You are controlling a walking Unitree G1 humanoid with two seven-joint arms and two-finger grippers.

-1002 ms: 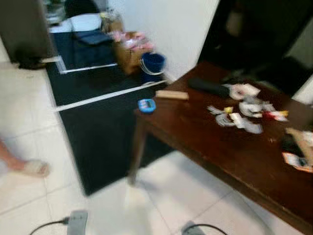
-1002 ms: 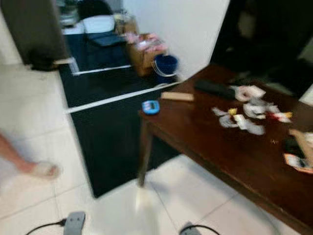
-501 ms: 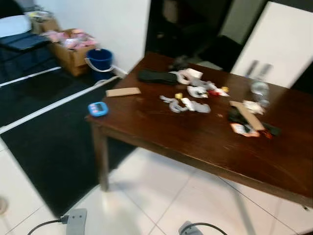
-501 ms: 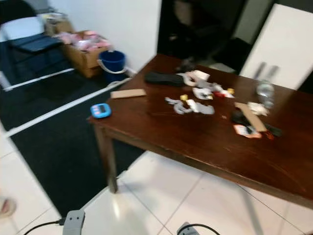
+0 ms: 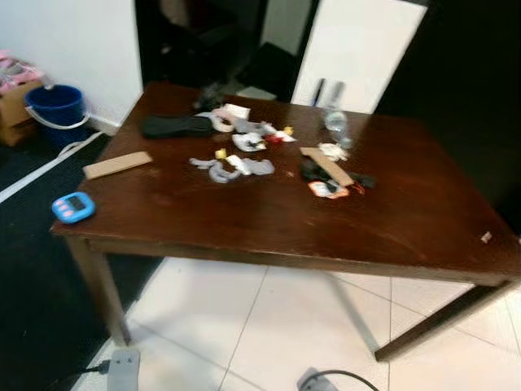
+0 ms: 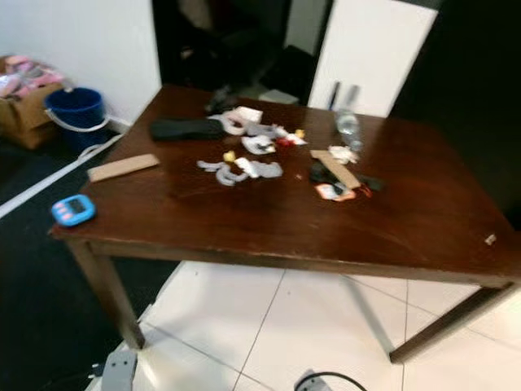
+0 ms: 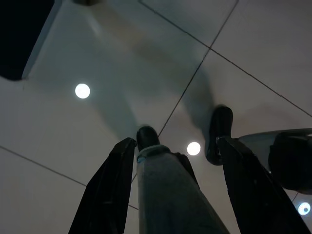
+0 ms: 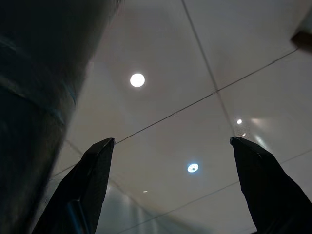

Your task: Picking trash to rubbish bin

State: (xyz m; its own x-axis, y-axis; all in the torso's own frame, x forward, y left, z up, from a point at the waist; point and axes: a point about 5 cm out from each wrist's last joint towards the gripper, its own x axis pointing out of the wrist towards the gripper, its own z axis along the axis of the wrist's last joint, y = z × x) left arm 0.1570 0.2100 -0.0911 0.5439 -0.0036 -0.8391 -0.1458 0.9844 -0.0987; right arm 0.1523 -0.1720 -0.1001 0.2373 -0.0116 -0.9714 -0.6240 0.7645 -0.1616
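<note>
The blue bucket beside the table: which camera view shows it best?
The right eye view shows the bucket best: whole, with its white handle, on the floor by the table. In the left eye view it sits at the picture's left side, beside a box. The wrist views show floor tiles.

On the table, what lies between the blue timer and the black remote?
A flat brown cardboard strip lies between the blue timer and the black remote, seen in the left eye view.

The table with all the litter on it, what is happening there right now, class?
Nothing is being handled yet. The robot stands facing the wooden table, where wrappers, a flattened carton, a plastic bottle and a blue timer lie. Both arms hang idle: the left gripper and right gripper are open, pointing at the tiled floor. A blue bucket stands by the wall.
</note>
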